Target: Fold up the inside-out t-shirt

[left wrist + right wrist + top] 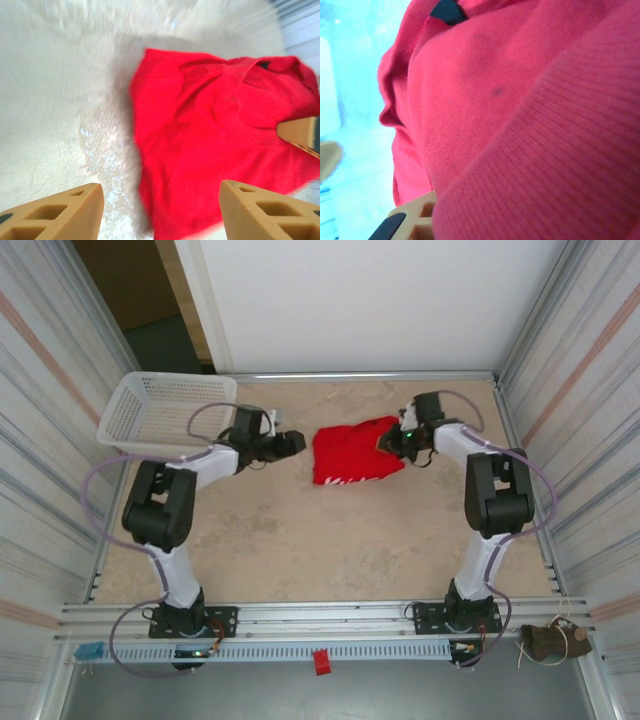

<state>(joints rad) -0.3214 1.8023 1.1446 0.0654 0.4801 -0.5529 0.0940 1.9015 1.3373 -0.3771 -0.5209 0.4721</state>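
Inside-out t-shirt (352, 452) roughly folded on the desk (300, 530), between the two arms' jaws.
Left jaws spread, just short of its edge. Right jaws buried in its corner; cloth hides them, so I cannot tell their grip. White lettering along its near edge, unreadable.

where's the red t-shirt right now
In the top view the t-shirt lies roughly folded on the far half of the table, right gripper at its right corner, left gripper off its left edge.
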